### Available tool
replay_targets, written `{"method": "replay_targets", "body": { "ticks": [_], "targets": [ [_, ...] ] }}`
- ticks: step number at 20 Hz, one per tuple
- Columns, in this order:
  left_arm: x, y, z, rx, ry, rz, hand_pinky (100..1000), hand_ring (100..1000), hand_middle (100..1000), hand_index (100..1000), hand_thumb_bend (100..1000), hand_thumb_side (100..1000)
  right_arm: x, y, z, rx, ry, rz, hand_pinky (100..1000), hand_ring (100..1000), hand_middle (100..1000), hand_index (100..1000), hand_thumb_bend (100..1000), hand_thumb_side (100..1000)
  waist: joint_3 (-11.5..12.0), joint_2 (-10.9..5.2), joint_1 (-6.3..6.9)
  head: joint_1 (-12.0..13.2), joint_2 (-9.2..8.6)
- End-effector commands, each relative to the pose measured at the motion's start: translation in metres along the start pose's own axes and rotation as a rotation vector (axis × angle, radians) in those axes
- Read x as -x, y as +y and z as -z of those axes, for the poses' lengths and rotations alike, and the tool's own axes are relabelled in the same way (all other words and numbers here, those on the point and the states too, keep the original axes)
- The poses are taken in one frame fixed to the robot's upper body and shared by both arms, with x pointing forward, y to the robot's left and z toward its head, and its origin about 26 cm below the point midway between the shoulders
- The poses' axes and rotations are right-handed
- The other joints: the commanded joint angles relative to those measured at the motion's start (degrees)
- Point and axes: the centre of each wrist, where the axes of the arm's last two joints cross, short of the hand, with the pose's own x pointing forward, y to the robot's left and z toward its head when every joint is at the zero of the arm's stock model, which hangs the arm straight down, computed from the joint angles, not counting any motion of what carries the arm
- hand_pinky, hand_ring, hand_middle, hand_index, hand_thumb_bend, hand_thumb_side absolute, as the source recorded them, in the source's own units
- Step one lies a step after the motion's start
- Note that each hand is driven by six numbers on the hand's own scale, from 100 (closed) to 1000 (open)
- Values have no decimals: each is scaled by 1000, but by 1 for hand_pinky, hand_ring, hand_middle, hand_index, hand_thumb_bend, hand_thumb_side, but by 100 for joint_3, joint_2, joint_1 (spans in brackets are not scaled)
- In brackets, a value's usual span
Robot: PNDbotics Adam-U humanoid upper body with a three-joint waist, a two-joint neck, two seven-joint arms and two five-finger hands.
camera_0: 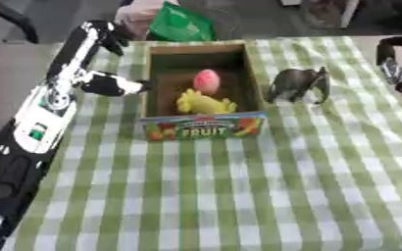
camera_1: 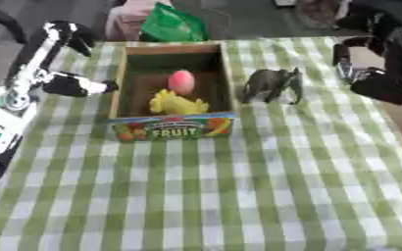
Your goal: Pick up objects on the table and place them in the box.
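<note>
Right eye view showed the grey elephant toy (camera_1: 271, 84) standing on the table (camera_1: 238, 186) just beside the box (camera_1: 226, 73), which held pink and yellow items. Left hand (camera_0: 114, 84) and right hand (camera_1: 378, 87): finger state indiscernible.

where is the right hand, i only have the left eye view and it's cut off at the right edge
Observer: The right eye view shows it. The right hand hangs at the table's far right side, level with the elephant toy.
Operator: is it touching the elephant
Observer: No. A strip of checked cloth shows between them. The elephant stands upright just outside the box's right wall.
Operator: which way does the arm come in
Observer: From the upper right corner, down towards the table edge.
</note>
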Motion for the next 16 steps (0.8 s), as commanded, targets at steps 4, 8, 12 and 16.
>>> {"method": "replay_targets", "body": {
  "ticks": [4,8,12,16],
  "targets": [
    [-16,9,-26,-67,36,-118,637,513,522,681,811,115,-1,-30,29,-116,75,-144,812,952,811,961,100,200,132,-104,-23,-137,-103],
    [-24,9,-35,-71,57,-195,637,512,520,680,812,119,1,-22,56,-187,131,-144,829,985,839,969,100,202,216,-104,-16,-154,-134],
    [-25,8,-37,-65,67,-273,638,512,520,680,814,126,11,-8,73,-268,178,-134,860,1000,886,980,100,206,281,-95,-9,-209,-150],
    [-26,8,-37,-56,64,-326,639,512,519,680,814,126,26,4,79,-316,221,-134,868,1000,888,979,100,211,340,-84,2,-262,-164]
  ]
}}
